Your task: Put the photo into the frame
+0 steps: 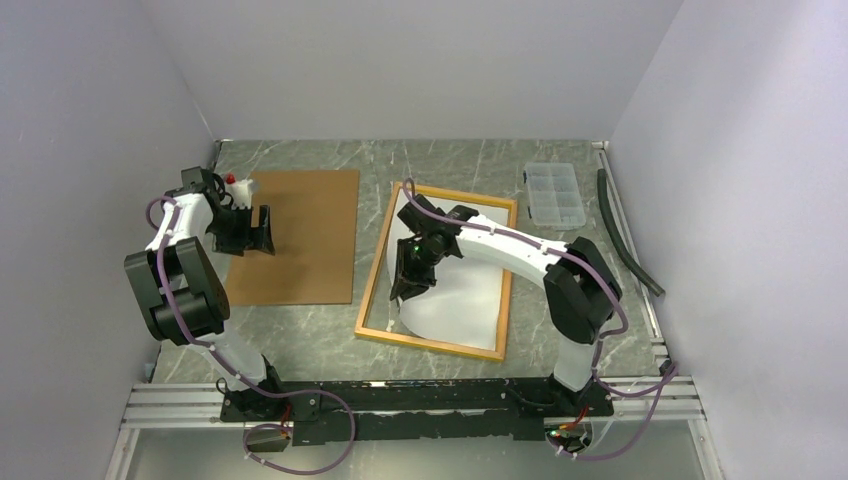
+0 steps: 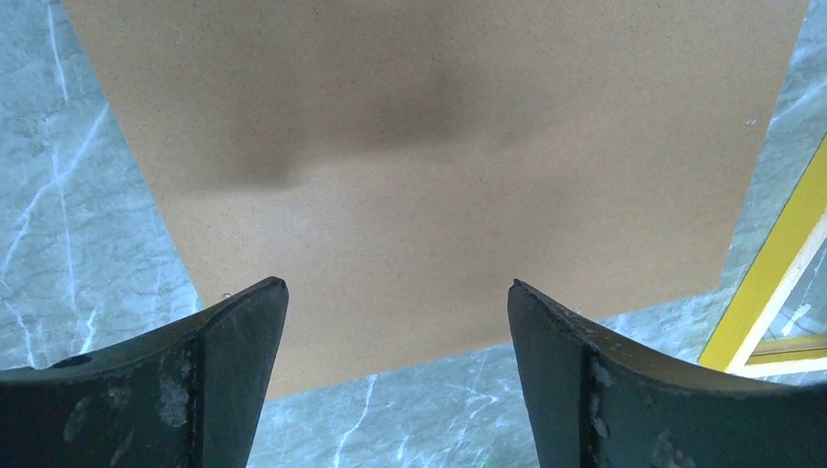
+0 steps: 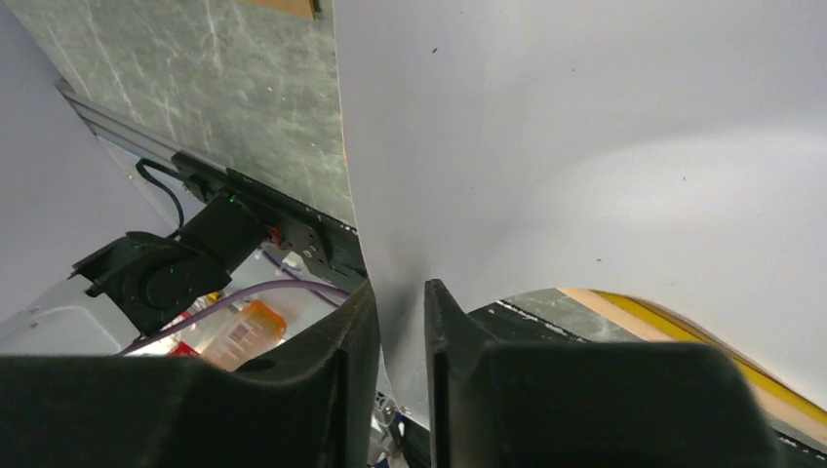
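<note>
Top view first: the frame (image 1: 430,345) lies flat on the table (image 1: 300,340), just right of a brown board (image 1: 310,240), with a clear plastic box (image 1: 555,195) further back on the right. The photo (image 1: 465,300) is white side up and mostly inside the frame opening. Its left edge is curled up where the right pincer (image 1: 410,278) is just letting go of it. The left pincer (image 1: 255,235) hovers over the board's left side.

Left wrist view: that pincer (image 2: 398,361) is spread wide with nothing in it. The board (image 2: 439,146) is below and a strip of the frame (image 2: 770,273) shows off to the side.

Right wrist view: the pincer (image 3: 402,361) is opening around the photo's edge. The sheet bows upward and the frame (image 3: 683,317) peeks out yellow underneath.

My take: the job right now is seating the sheet. I'd lower the lifted edge slowly and line it up inside the left border. I'd make sure it lies flat, otherwise it'll ride over the rim or crease. Can't tell if the far corners are tucked in.
</note>
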Robot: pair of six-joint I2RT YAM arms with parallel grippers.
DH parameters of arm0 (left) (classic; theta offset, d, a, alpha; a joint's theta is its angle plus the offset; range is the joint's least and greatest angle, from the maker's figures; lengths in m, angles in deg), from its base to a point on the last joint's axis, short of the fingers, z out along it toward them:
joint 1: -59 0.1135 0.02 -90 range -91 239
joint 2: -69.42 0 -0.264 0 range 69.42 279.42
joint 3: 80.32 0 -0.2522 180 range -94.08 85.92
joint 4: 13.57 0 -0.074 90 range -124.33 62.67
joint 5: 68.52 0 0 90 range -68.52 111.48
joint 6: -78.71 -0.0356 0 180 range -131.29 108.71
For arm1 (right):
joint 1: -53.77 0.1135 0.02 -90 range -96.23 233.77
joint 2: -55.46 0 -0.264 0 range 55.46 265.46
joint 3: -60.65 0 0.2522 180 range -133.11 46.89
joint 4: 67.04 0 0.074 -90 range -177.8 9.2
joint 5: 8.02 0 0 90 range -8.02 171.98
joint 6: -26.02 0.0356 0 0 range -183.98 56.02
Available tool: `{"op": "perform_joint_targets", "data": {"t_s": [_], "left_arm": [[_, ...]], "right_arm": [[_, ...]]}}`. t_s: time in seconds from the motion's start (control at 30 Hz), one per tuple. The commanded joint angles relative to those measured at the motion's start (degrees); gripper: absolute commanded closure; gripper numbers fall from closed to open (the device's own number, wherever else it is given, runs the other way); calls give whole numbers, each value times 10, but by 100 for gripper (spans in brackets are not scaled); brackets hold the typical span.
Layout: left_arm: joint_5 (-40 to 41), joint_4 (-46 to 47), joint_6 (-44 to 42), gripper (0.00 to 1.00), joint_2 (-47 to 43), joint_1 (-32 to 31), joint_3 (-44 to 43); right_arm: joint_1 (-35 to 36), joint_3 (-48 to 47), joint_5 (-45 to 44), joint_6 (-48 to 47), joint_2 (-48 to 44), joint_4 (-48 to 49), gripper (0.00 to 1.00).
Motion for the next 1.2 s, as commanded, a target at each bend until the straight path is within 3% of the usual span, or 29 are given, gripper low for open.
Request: {"op": "perform_joint_targets", "data": {"t_s": [0.0,0.17,0.27,0.57,0.73,1.03,1.17], "left_arm": [[4,-8,-14,10,-24,3,-30],[3,-13,-21,5,-23,18,-43],[-1,-17,-23,5,-19,26,-50],[1,-24,-30,6,-10,41,-69],[20,-16,-21,6,19,58,-89],[92,41,-8,21,123,87,-127],[111,60,9,31,165,87,-140]], "right_arm": [[3,-32,-15,-24,19,-3,70],[5,-40,-19,-28,21,0,47],[5,-55,-30,-34,20,-6,39],[10,-81,-48,-83,28,-51,37],[39,-246,-107,-126,101,-86,33],[38,-456,-152,-138,289,17,27],[29,-457,-176,-130,325,64,25]]}}
